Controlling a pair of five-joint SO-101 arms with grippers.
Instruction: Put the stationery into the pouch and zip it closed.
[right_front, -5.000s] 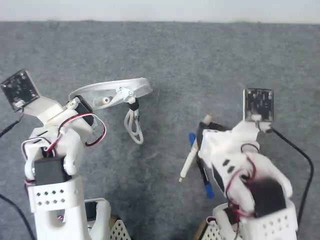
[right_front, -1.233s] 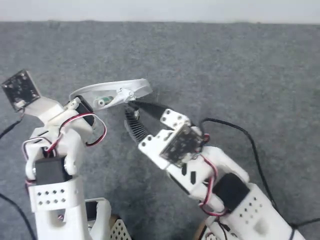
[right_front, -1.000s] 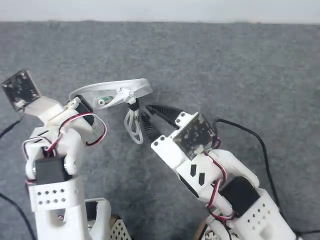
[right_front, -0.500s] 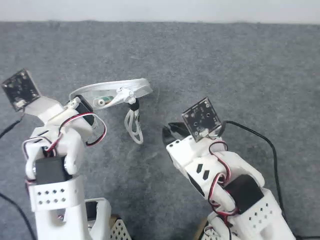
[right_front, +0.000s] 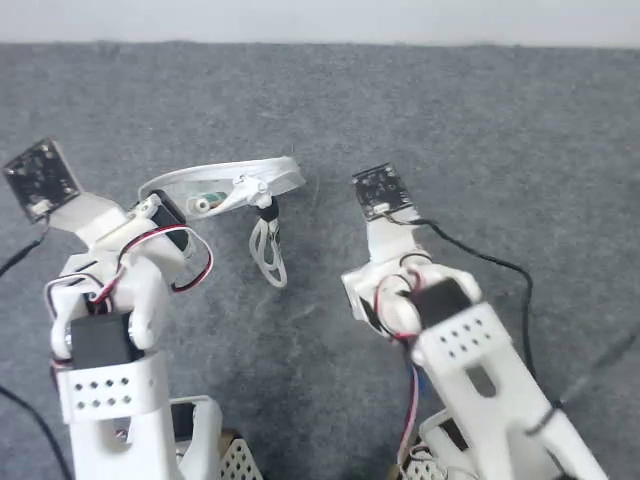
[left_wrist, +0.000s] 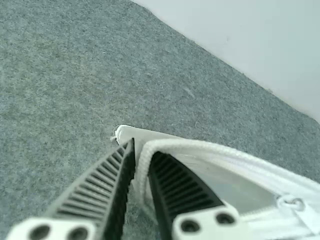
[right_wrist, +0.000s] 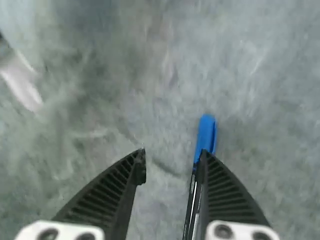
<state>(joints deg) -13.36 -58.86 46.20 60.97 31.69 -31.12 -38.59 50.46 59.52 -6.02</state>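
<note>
The white, clear-sided pouch (right_front: 225, 184) is held open above the grey carpet, with something green inside it. Its zipper strap (right_front: 267, 250) trails toward the near side. My left gripper (left_wrist: 141, 150) is shut on the pouch's rim (left_wrist: 200, 150) at its left end, and the high view shows this gripper (right_front: 167, 208) against that end. My right gripper (right_wrist: 170, 159) hangs open just above the carpet. A blue-capped pen (right_wrist: 205, 133) lies close along one of its fingers (right_wrist: 206, 172). In the high view the right arm's wrist camera (right_front: 381, 191) sits right of the strap and beyond its gripper.
Grey carpet (right_front: 450, 110) stretches open behind and to the right of the arms, up to a pale wall at the back. A blurred pale shape (right_wrist: 20, 85) lies off to one side in the right wrist view. Both arm bases stand at the near edge.
My right arm pulled back from the pouch's mouth toward the near side and now points down over the blue pen. The left arm and the pouch have kept still.
</note>
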